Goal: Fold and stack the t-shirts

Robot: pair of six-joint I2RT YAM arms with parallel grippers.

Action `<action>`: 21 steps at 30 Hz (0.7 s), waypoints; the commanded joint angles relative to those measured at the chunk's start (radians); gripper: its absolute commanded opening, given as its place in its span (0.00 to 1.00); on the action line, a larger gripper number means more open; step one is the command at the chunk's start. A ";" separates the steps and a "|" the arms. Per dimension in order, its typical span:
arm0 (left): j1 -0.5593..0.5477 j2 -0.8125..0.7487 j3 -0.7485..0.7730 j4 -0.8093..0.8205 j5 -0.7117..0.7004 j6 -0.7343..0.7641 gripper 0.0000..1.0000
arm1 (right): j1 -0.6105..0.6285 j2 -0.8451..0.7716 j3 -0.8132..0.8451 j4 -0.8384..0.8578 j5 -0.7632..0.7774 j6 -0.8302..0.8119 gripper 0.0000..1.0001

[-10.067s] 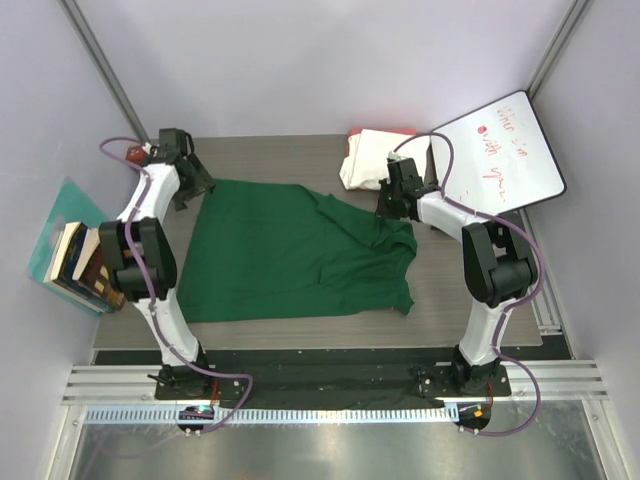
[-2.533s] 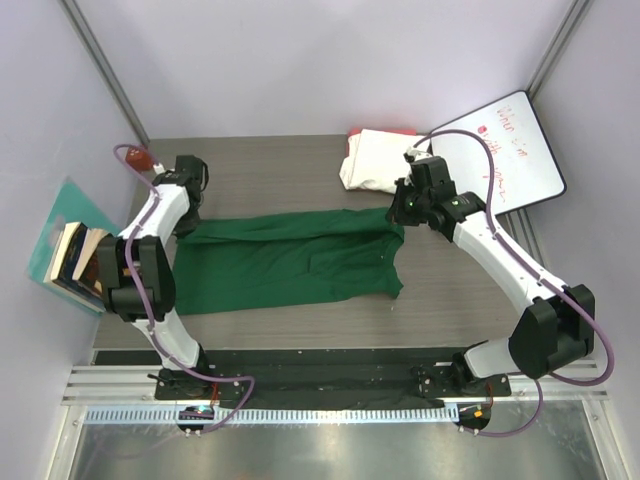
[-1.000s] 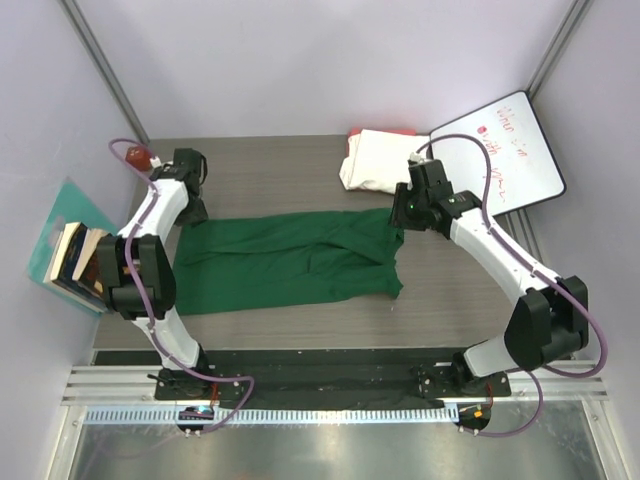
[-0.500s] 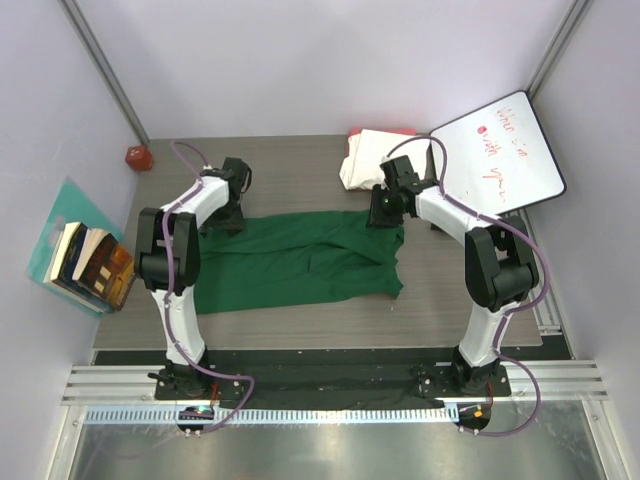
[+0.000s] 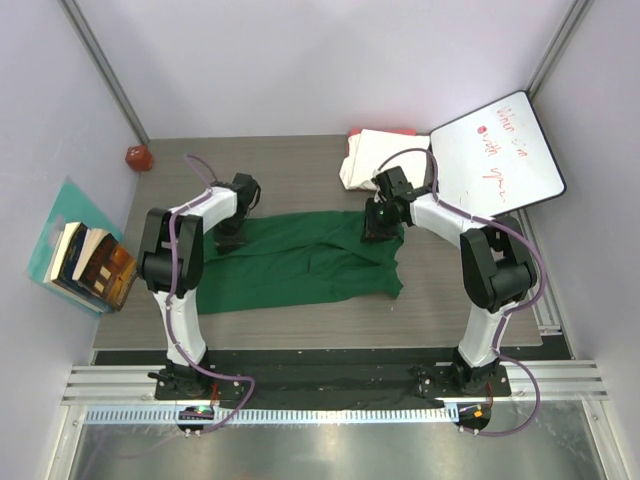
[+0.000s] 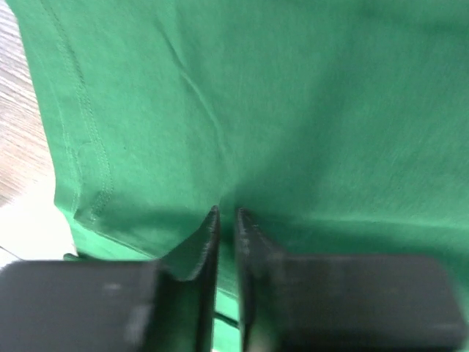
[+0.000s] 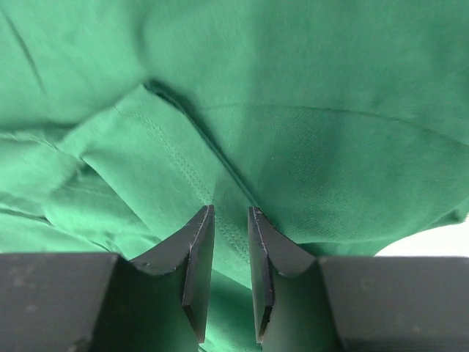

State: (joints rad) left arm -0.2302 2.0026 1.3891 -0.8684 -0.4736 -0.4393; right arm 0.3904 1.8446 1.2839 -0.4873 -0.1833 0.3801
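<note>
The dark green t-shirt lies folded lengthwise into a band across the middle of the table. My left gripper presses on the band's upper left part. Its jaws are shut on a thin pinch of the green cloth. At the band's upper right corner, my right gripper has narrow jaws closing on a stitched fold of the green cloth. The cream-white folded t-shirt rests at the back, with a red-pink cloth edge beneath it.
A whiteboard with red writing leans at the back right, close to the cream bundle. A small red object sits in the back left corner. Books stand off the table's left edge.
The left gripper has come in from the shirt's left end onto its upper edge and closed. The right gripper has shifted a little left and opened slightly. Ten seconds ago the shirt lay spread wide.
</note>
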 commanded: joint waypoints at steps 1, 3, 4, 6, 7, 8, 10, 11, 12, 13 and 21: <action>-0.012 -0.080 -0.050 -0.024 0.007 -0.007 0.06 | 0.024 -0.030 -0.031 -0.004 -0.062 -0.010 0.30; -0.012 -0.109 -0.071 -0.024 0.012 -0.007 0.04 | 0.030 -0.031 -0.034 -0.007 -0.080 -0.012 0.30; -0.012 -0.117 -0.078 -0.024 0.013 -0.006 0.04 | 0.033 -0.034 -0.035 -0.005 -0.090 -0.012 0.29; -0.012 -0.136 -0.096 -0.021 0.004 -0.006 0.04 | 0.045 -0.051 -0.035 -0.008 -0.099 -0.014 0.28; -0.012 -0.148 -0.101 -0.014 -0.003 -0.003 0.04 | 0.050 -0.061 -0.038 -0.007 -0.108 -0.014 0.27; -0.012 -0.149 -0.104 -0.015 -0.010 0.001 0.05 | 0.060 -0.079 -0.037 -0.008 -0.111 -0.014 0.27; -0.012 -0.137 -0.102 -0.020 -0.029 0.007 0.05 | 0.068 -0.099 -0.040 -0.013 -0.131 -0.015 0.24; -0.012 -0.131 -0.099 -0.021 -0.037 0.010 0.05 | 0.077 -0.110 -0.041 -0.014 -0.139 -0.014 0.24; -0.012 -0.120 -0.096 -0.024 -0.048 0.011 0.05 | 0.080 -0.128 -0.043 -0.020 -0.143 -0.014 0.23; -0.012 -0.111 -0.094 -0.026 -0.056 0.011 0.05 | 0.085 -0.136 -0.047 -0.031 -0.150 -0.015 0.21; -0.012 -0.054 -0.078 -0.029 -0.059 0.016 0.05 | 0.090 -0.185 -0.153 -0.108 -0.199 -0.026 0.11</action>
State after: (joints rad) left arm -0.2409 1.9358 1.2881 -0.8864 -0.4992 -0.4339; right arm 0.4778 1.7027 1.1908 -0.5297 -0.3355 0.3687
